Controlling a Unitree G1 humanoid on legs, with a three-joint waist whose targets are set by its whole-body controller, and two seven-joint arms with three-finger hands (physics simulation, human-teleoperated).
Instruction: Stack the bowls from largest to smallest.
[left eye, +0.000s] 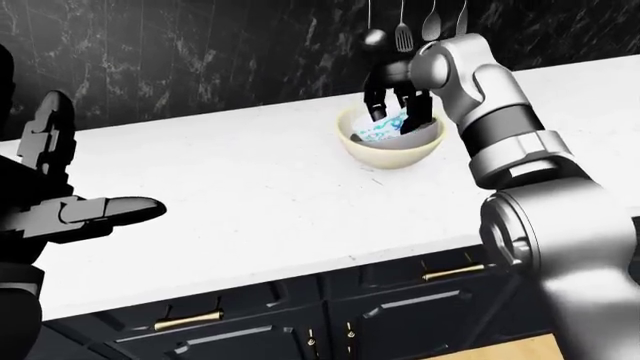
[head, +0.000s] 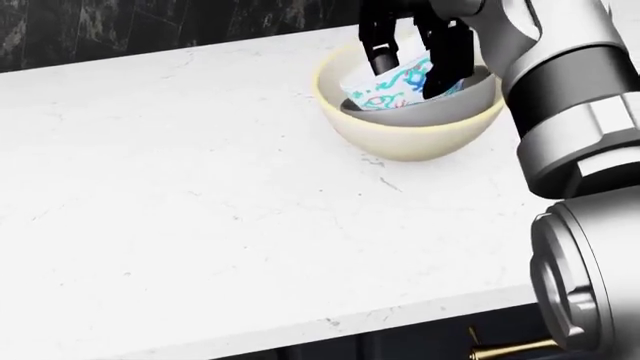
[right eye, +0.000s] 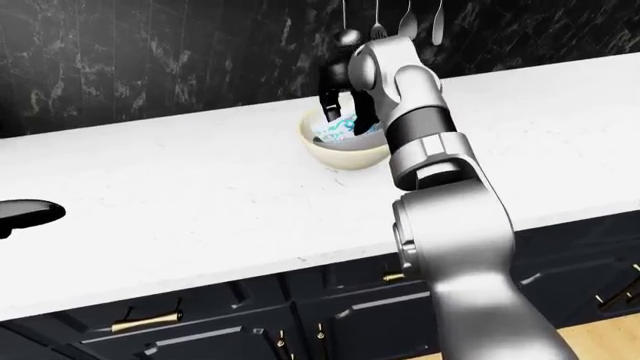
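Observation:
A cream bowl (head: 400, 139), the largest, stands on the white counter near the top of the head view. A grey bowl (head: 472, 96) is nested inside it. The small white bowl with a teal pattern (head: 385, 91) lies tilted within the grey bowl, rim toward the upper left. My right gripper (head: 412, 67) comes down from above, its black fingers (head: 448, 64) shut on the small bowl's wall. My left gripper (left eye: 100, 174) hovers open at the left of the left-eye view, far from the bowls, holding nothing.
The white marble counter (head: 200, 210) ends at an edge along the bottom of the head view, above dark cabinets with brass handles (left eye: 185, 321). Black marble wall and hanging utensils (left eye: 402, 34) stand behind the bowls. My silver right arm (head: 590, 247) fills the head view's right side.

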